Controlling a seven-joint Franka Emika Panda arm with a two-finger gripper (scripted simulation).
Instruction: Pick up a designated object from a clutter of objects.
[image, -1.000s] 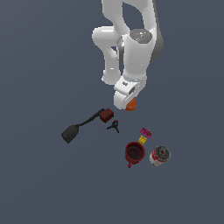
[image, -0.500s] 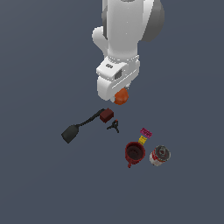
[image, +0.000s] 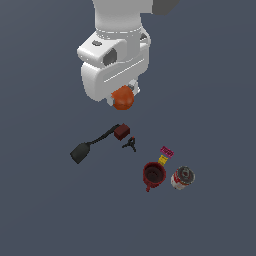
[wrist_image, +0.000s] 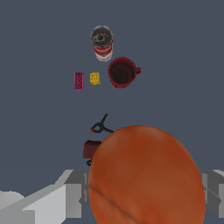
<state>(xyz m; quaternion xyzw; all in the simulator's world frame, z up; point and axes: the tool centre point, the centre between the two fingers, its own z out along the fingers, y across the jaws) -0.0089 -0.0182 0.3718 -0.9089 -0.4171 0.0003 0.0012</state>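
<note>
While clamped in end effector (image: 123, 97), orange ball (image: 123, 98), above clutter

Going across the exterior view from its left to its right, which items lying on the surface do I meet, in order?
Black spatula → small dark red box → black clip → dark red mug → pink and yellow pieces → red and white can.

The ball (image: 123, 97) hangs in the gripper (image: 123, 95), above the other things. Below, the box (image: 121, 132) touches the spatula, the clip (image: 130, 145) just beside. Toward the exterior view's right, the mug (image: 154, 175) stands left of the two small pieces and the can (image: 182, 177).
</note>
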